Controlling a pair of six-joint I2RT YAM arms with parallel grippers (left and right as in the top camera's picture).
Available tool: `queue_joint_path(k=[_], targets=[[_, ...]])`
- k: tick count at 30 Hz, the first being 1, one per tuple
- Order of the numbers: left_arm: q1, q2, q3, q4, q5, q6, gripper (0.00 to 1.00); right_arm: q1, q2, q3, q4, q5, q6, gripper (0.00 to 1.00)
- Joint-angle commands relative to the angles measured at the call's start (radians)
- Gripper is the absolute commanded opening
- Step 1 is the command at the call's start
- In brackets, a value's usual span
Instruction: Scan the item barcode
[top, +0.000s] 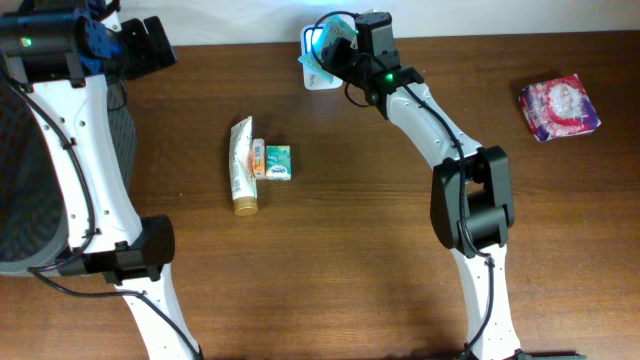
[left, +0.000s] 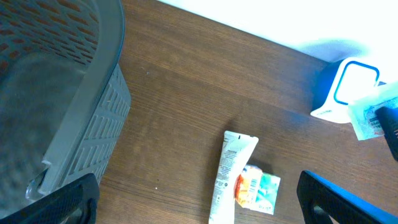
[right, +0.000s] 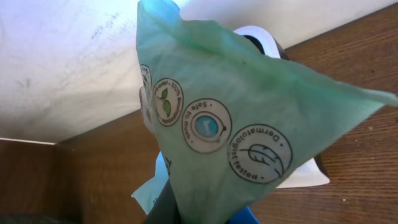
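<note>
- Table (top: 350, 250): brown wood surface; all items below rest on it or hang above it.
- Basket (left: 102, 74): grey, slotted walls, at the table's left edge beneath the left arm.
- Right gripper (top: 347, 52): at the far edge of the table, jaws clenched on the green packet (right: 224, 124).
- Left gripper (top: 150, 45): raised at the far left above the basket, jaws released and spread wide, nothing between them.
- Green packet: thin soft pouch printed with round seals, one reading "Dermatologist tested". It is held in the air directly over the scanner (left: 354, 84). Contact between the two cannot be determined.
- Scanner: white housing with a blue-lit window, against the back wall.
- Pink packet (top: 560, 108): at the table's right side, well apart from everything else.
- Tube (top: 243, 165): cream-coloured, lying flat left of centre.
- Small box (top: 277, 162): teal and orange, just beside the tube on its right.
</note>
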Motion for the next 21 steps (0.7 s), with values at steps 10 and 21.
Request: queue_joint_path(k=[10,21], targets=[[0.002,-0.019,0.009,0.0,-0.008,0.011,0.99,-0.03,-0.031,0.015,-0.051,-0.042,-0.071,0.04],[0.002,-0.019,0.009,0.0,-0.008,0.011,0.99,-0.69,-0.233,0.015,-0.721,-0.034,0.091,0.04]])
